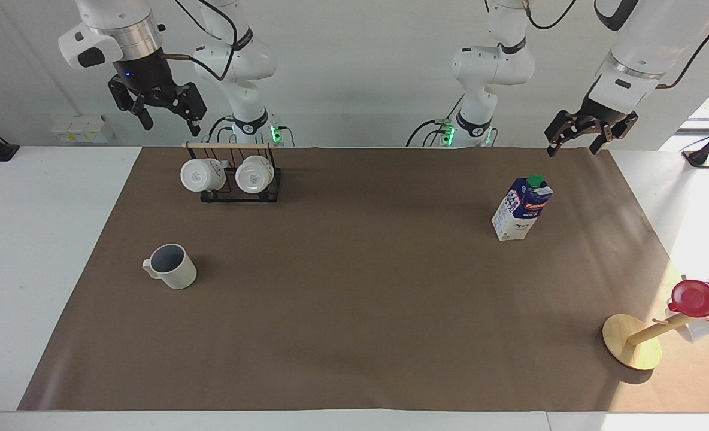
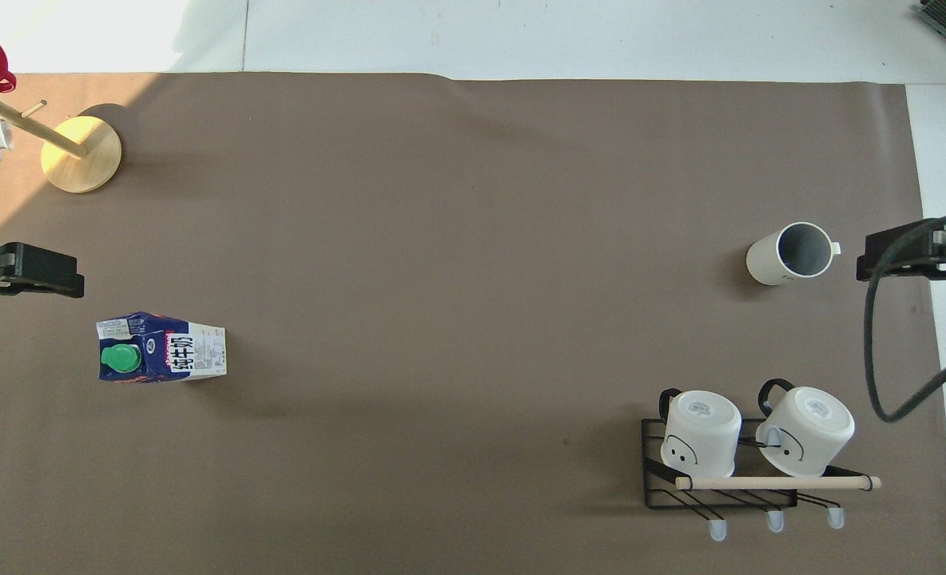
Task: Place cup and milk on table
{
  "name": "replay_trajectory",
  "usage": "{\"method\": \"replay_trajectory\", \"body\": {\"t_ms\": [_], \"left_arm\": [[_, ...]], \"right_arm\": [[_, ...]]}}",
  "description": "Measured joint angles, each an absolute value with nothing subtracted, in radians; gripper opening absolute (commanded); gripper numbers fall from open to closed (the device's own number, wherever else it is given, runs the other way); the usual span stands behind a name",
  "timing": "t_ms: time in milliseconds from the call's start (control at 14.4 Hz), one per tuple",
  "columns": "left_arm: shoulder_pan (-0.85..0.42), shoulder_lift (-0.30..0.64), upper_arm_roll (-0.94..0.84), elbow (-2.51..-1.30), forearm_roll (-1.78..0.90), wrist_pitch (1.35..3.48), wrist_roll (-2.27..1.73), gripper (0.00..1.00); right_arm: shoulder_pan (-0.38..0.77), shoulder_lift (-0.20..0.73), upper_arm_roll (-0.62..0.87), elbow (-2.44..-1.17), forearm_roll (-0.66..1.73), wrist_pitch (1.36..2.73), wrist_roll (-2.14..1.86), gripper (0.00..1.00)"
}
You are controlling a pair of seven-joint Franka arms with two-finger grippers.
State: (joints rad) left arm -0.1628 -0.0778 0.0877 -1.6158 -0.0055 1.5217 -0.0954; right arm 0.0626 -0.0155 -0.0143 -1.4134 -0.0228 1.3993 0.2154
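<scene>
Field notes, both arms idle & raised. Right gripper (image 1: 166, 117), upper left of facing view, hangs high over the table's (image 1: 43, 239) right end in overhead view, level with the cup; fingers spread wide, nothing in them. Left gripper (image 1: 591, 134), upper right of facing view, hangs high over the mat's (image 1: 354, 311) left end in overhead view, beside the milk; also wide, empty. In overhead view only dark gripper bodies show at the frame's left & right edges. Cup (image 1: 170, 266) stands upright on mat, lower left of facing view, mid right of overhead view; mouth up, small handle pointing toward the right arm's end of table. Milk (image 1: 522, 208) stands upright, right of centre in facing view, lower left in overhead view; green cap on top. Both well apart, both already on the table, so task prob. done or not yet begun – can't say which. Handling, judged: cup looks ceramic – stiff, glazed, somewhat slippery, chips if dropped; take across the body w/ fingers on opposite walls, or pinch one wall at rim away from handle. Carton is tall w/ narrow base, so tippy; walls give under squeeze; weight depends on fill, unknown. Grab mid-height across the narrower faces, below the gable, light squeeze. Other items: two white mugs (image 1: 229, 175) on the rack, red cup (image 1: 699, 298) on wooden stand (image 1: 633, 342), lower right of facing view.
</scene>
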Motion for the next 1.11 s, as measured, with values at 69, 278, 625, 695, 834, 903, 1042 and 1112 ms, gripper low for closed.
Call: {"method": "replay_trajectory", "body": {"t_ms": [69, 278, 625, 695, 834, 903, 1042, 1112], "left_arm": [[-0.163, -0.078, 0.088, -1.616, -0.006, 1.522, -0.095, 1.00], [-0.163, -0.078, 0.088, -1.616, -0.006, 1.522, -0.095, 1.00], [-0.163, -0.078, 0.088, -1.616, -0.006, 1.522, -0.095, 1.00], [-0.163, -0.078, 0.088, -1.616, -0.006, 1.522, -0.095, 1.00], [-0.163, -0.078, 0.088, -1.616, -0.006, 1.521, -0.095, 1.00], [-0.163, -0.078, 0.088, -1.616, -0.006, 1.521, -0.095, 1.00], [-0.163, -0.078, 0.088, -1.616, -0.006, 1.521, -0.095, 1.00], [-0.163, -0.078, 0.088, -1.616, -0.006, 1.521, -0.095, 1.00]], "right_arm": [[0.063, -0.015, -0.014, -1.413, -0.023, 1.399, 0.215, 1.00], [0.063, -0.015, -0.014, -1.413, -0.023, 1.399, 0.215, 1.00], [0.063, -0.015, -0.013, -1.413, -0.023, 1.399, 0.215, 1.00], [0.063, -0.015, -0.013, -1.413, -0.023, 1.399, 0.215, 1.00], [0.063, -0.015, -0.013, -1.413, -0.023, 1.402, 0.215, 1.00], [0.063, -0.015, -0.013, -1.413, -0.023, 1.409, 0.215, 1.00], [0.063, -0.015, -0.013, -1.414, -0.024, 1.421, 0.215, 1.00], [0.062, -0.013, -0.013, -1.415, -0.024, 1.422, 0.215, 1.00]]}}
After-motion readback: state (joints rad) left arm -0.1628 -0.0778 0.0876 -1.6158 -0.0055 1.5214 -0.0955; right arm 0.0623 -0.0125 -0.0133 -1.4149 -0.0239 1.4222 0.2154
